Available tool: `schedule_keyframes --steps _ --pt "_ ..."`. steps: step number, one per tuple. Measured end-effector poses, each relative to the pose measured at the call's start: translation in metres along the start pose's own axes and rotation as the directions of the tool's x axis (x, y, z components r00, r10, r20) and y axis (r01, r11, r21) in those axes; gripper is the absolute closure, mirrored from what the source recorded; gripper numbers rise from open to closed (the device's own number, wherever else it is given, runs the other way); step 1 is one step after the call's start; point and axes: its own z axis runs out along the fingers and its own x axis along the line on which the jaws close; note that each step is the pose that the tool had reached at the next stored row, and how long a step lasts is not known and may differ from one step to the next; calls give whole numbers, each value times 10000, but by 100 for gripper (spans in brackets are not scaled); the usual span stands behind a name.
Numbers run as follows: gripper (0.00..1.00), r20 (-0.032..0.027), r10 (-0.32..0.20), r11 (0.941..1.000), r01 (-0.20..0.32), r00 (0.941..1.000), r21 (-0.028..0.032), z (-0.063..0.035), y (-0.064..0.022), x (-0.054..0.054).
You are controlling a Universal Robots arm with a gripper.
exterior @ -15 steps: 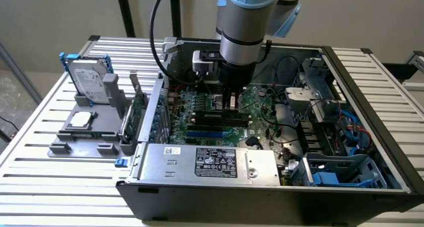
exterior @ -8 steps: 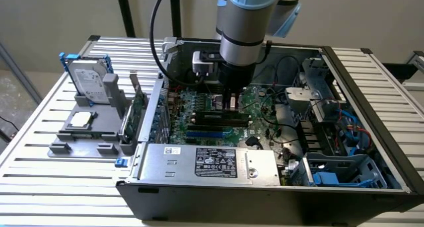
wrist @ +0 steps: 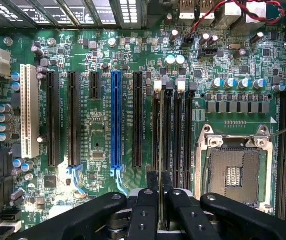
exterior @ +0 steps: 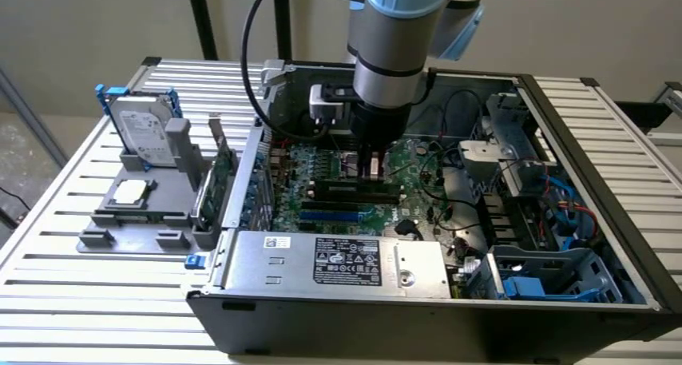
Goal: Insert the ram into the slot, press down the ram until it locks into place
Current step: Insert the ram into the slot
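On a slatted table (exterior: pixel 53 261) stands an open case (exterior: pixel 426 321). The gripper (wrist: pixel 161 212) has its fingers (wrist: pixel 143 215) pinched narrowly on the ram (wrist: pixel 161 150), held edge-on over a black slot (wrist: pixel 156 125) of the motherboard (wrist: pixel 98 145).

The slatted metal table (exterior: pixel 75 213) is the work surface. A plain beige wall (exterior: pixel 85 21) stands behind the table. Two black vertical posts (exterior: pixel 200 17) rise at the table's rear edge, in front of the wall. Past the table's edge on the exterior view's left lies a grey speckled floor (exterior: pixel 13 145). Lighting on the table is even and diffuse, without hard shadows.
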Motion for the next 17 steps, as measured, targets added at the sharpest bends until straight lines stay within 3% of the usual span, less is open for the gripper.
schedule_keyframes --steps 17 --pt "86 0 -9 10000 9 10000 -17 21 -6 0"
